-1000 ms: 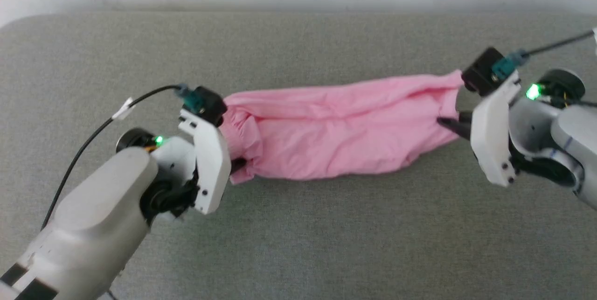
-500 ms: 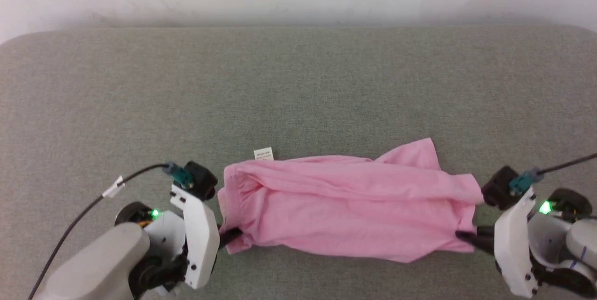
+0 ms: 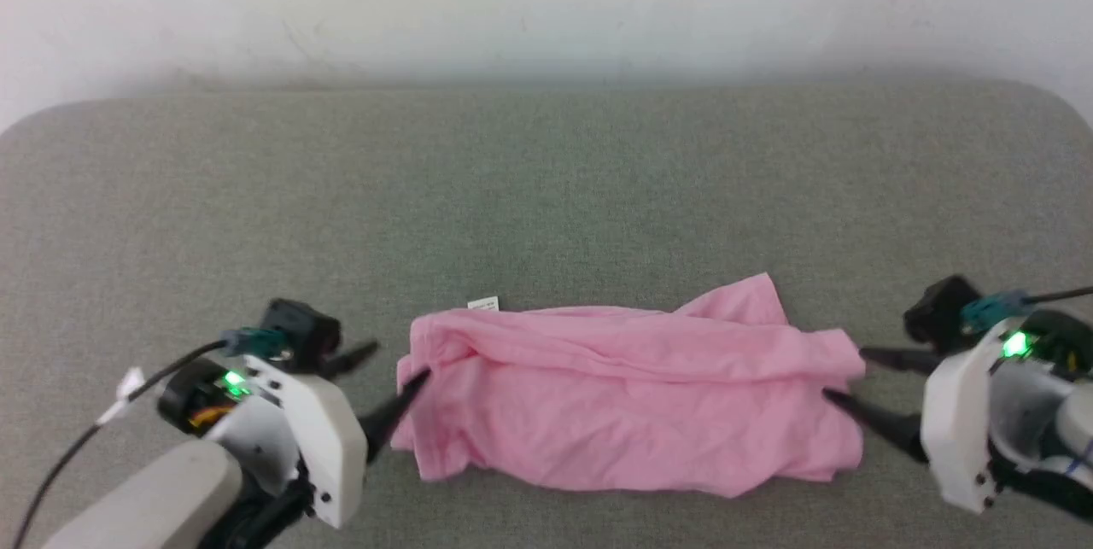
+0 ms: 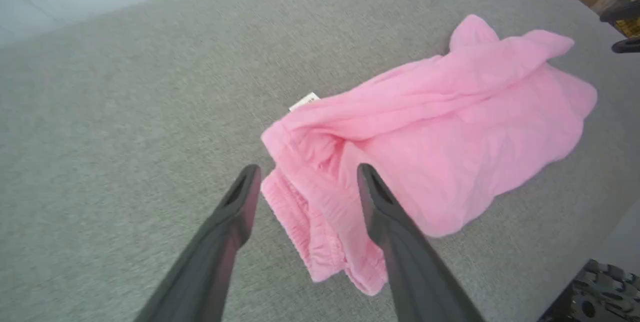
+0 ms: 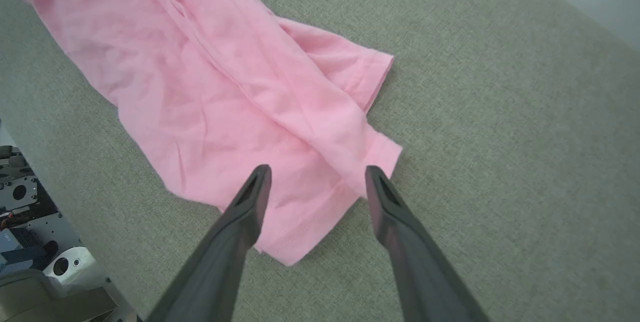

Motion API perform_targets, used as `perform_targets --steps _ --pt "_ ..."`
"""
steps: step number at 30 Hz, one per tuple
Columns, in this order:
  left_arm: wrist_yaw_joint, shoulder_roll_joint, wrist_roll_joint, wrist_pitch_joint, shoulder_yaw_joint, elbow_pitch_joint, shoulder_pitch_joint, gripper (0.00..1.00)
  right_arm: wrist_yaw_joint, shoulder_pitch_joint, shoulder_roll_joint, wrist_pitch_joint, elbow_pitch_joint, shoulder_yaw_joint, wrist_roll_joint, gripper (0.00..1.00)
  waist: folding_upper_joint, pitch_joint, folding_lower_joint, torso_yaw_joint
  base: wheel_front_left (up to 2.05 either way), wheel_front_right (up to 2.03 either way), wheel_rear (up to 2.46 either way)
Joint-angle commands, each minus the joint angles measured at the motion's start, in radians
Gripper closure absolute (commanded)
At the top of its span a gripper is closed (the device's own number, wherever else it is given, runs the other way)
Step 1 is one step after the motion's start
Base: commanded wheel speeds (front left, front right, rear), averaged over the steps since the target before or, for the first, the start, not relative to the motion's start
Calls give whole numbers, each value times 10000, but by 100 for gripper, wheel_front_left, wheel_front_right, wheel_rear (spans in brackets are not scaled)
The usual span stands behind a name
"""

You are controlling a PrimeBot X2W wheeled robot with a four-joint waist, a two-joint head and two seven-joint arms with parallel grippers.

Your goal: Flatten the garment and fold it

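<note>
**A:** Two end effectors, and both look wide open. Is either one holding anything?

**B:** No. The left end effector (image 3: pixel 400 361) has its fingers spread far apart, with nothing pinched between them. The right end effector (image 3: pixel 844 374) is just the same.

**A:** Do they touch the cloth?

**B:** One left finger tip sits right at the pink edge. It may be brushing it, but the head view is too blurry for me to be sure.

**A:** Where is the garment (image 3: pixel 632 400)?

**B:** It lies on the gray surface (image 3: pixel 546 190), right between the two arms. It is long from left to right. The bunchy waistband (image 4: pixel 300 222) end points at the left arm, and the leg ends point at the right arm. A small white tag (image 3: pixel 483 304) pokes out at the far side.

**A:** Which arm is nearer?

**B:** Neither, really. Each is just beside its own end.

**A:** Is it flat?

**B:** Not yet, I think. A thick fold runs along the far side.
</note>
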Motion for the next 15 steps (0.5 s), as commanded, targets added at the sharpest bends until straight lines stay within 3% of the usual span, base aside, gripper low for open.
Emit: perform_targets --steps 1,4,7,11,15 --pt "365 201 295 -436 232 -319 203 0 -11 152 -171 -17 -196 -260 -123 0 0 -288 1 50 0 0 0" --pt "1541 528 1359 -1828 780 -948 333 0 -11 210 -517 206 -574 -976 -354 0 0 -357 1 149 0 0 0" --pt "2722 428 2044 -3235 1341 -1210 600 0 -11 257 -726 682 -748 -1623 -665 0 0 -370 1 282 0 0 0" --pt "4009 -87 2487 -4591 2020 -1174 1120 0 -11 426 -615 1436 -624 -2235 -1067 0 0 -310 1 533 0 0 0" --pt "5244 -656 3447 -4879 2725 -1015 1689 0 -11 618 -275 2459 -298 -2503 -1001 0 0 -156 1 748 0 0 0"
